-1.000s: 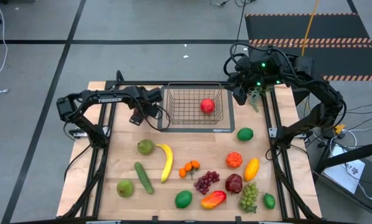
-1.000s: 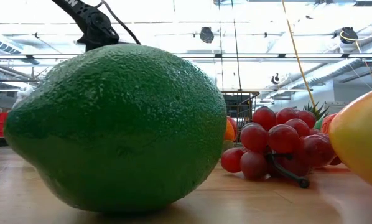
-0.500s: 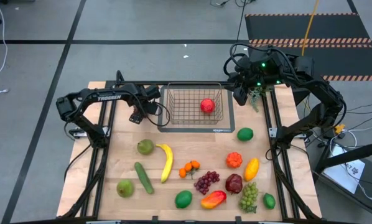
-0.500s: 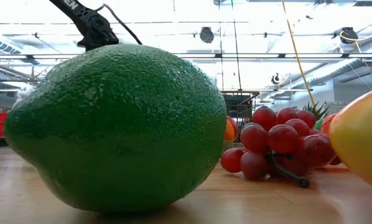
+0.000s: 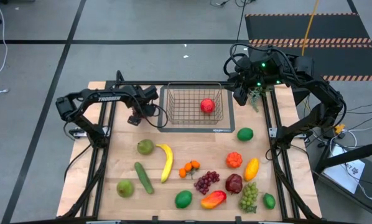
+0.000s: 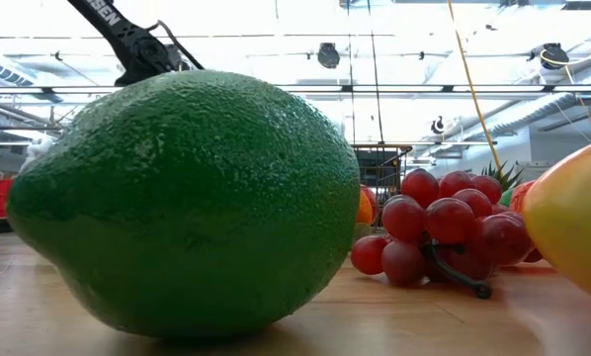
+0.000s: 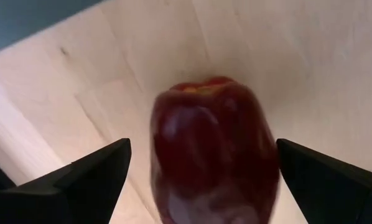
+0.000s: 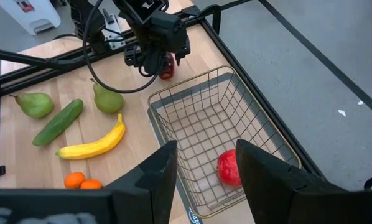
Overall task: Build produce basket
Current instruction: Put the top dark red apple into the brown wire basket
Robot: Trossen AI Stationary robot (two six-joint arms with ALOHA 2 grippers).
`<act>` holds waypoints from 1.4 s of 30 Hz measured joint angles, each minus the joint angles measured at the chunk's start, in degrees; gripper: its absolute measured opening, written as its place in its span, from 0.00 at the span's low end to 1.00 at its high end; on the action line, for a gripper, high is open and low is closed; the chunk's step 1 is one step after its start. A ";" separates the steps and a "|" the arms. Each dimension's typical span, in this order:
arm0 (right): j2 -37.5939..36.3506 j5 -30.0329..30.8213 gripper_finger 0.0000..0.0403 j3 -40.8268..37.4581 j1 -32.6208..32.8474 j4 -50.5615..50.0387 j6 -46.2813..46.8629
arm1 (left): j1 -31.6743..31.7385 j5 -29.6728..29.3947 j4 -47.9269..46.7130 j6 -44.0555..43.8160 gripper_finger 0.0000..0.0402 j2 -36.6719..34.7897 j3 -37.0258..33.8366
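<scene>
Left end effector [image 7: 198,180] wide apart around glossy, perhaps held, dark-red apple [image 7: 214,152].

**Wire basket with one red fruit, the other produce spread on the worktop**

A small dark wire-mesh basket [image 5: 194,106] stands upright at the worktop's far edge, holding one red fruit [image 5: 206,106] near its right side. A dark red apple [image 7: 214,152] lies just left of the basket. Nearer lie two pears, a banana [image 5: 167,162], a cucumber [image 5: 144,177], limes, oranges, a mango, purple grapes [image 5: 206,182] and green grapes [image 5: 249,196].
</scene>
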 joint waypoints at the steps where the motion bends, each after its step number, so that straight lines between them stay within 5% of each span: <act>1: -0.01 0.00 0.40 0.00 0.00 0.02 0.02 | -0.11 0.02 0.33 -0.31 0.99 0.00 -0.03; 6: -0.01 0.00 0.40 0.00 0.00 0.00 0.14 | -0.92 0.11 1.41 0.13 0.97 0.00 -0.03; 20: 0.01 0.00 0.40 0.00 0.00 0.02 1.53 | -2.04 -3.47 0.60 -0.75 0.64 0.00 0.28; 31: 0.01 0.00 0.40 0.00 0.00 0.01 1.44 | -5.04 -6.87 -2.00 -9.71 0.71 0.00 5.49; 42: 0.01 0.02 0.40 0.00 0.00 0.02 -0.18 | -5.77 -5.31 -9.77 -21.64 0.66 0.00 16.58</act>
